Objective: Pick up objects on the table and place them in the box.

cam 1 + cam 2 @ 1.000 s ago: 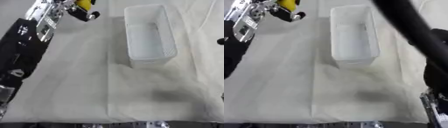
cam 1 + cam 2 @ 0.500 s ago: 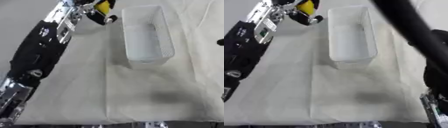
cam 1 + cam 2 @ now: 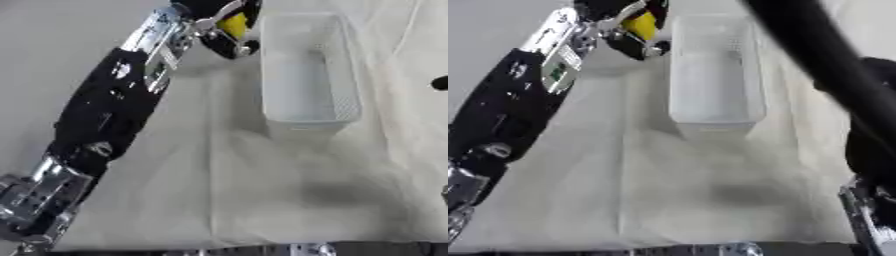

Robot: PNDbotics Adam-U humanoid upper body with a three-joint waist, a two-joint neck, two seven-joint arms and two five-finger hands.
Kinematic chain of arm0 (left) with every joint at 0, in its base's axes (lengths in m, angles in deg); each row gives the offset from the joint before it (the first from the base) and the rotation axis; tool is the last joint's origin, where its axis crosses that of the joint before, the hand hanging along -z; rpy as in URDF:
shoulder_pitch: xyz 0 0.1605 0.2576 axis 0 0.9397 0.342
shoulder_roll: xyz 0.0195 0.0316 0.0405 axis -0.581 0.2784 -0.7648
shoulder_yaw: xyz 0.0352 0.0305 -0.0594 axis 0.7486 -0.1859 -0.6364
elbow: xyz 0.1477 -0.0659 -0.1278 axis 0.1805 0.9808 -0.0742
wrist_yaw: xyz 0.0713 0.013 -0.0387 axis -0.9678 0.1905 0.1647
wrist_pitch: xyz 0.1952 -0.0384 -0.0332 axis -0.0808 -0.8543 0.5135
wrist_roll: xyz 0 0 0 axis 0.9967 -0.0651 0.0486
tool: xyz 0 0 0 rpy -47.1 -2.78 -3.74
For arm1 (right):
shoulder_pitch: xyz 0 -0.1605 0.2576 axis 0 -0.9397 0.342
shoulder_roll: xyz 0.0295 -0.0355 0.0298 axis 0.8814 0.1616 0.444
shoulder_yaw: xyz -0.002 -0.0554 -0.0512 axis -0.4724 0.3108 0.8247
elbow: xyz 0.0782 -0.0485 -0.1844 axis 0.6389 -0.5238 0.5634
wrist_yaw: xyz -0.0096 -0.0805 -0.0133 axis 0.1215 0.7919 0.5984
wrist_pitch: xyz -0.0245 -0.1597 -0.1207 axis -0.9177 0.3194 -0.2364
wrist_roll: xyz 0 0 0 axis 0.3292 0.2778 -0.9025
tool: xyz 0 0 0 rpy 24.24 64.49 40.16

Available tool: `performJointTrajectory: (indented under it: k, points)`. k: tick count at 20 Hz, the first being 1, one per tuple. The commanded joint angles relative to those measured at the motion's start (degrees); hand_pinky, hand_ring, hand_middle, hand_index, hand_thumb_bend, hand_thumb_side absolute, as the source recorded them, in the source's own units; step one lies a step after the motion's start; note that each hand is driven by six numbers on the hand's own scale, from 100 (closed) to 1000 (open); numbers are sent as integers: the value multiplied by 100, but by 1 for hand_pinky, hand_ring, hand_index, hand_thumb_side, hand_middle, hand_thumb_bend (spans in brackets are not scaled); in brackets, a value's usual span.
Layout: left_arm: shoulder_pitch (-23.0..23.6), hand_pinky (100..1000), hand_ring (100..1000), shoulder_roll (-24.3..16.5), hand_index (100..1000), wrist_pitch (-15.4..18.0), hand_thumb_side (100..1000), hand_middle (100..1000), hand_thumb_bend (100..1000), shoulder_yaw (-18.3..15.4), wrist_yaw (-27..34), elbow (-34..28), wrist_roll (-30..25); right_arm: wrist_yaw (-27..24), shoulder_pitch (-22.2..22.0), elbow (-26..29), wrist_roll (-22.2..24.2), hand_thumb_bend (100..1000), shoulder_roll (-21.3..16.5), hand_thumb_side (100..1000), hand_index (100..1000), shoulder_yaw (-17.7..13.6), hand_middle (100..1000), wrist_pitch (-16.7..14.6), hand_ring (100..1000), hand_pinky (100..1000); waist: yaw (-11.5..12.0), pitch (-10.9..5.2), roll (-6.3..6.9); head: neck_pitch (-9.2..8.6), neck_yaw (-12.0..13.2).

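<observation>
My left hand (image 3: 219, 30) is raised at the far end of the table, its fingers curled round a yellow object (image 3: 233, 24). It hovers just left of the far left rim of the white box (image 3: 306, 70). The box is a long translucent basket lying lengthwise, and its inside looks bare. A dark blurred bar crosses the right side of the right eye view; my right hand is partly in sight behind it.
A pale cloth (image 3: 262, 190) with fold creases covers the table. A small dark thing (image 3: 440, 83) shows at the right edge of the left eye view. The table's near edge runs along the bottom.
My left arm has swung to the right with the yellow object, from well left of the box to beside its far left rim. The view has also shifted slightly.
</observation>
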Motion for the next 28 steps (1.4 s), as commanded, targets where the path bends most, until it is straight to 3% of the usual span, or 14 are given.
performJointTrajectory:
  k: [1,6,13,17,22,28]
  points:
    - [-172,100,100,119,169,64,100,100,259,12,-118,16,34,-51,75,78,37,357,-73,1000,819,-9,843,-3,799,688,-23,-112,-16,-95,-24]
    - [-254,100,100,79,168,170,100,100,251,75,-166,135,-12,-98,96,78,51,353,-91,1000,818,-19,843,4,798,687,-41,-117,1,-89,-58]
    - [-855,100,100,-950,168,588,100,100,197,341,-472,528,-289,-58,-1,78,69,364,-145,1000,819,-59,844,45,799,688,79,-166,70,-144,-180]
    - [-996,100,100,-1279,168,703,100,100,192,338,-443,529,-288,-9,-44,78,49,363,-154,1000,819,-69,844,50,799,688,128,-187,79,-185,-209]
    - [-1033,100,100,-1417,168,682,100,100,192,307,-410,384,-297,22,-53,78,20,360,-160,1000,819,-65,844,55,799,688,138,-201,84,-255,-236]
    - [-1031,100,100,-1307,168,646,100,100,196,327,-296,231,-331,22,-30,78,-7,357,-167,1000,819,-63,844,60,799,687,108,-204,90,-304,-256]
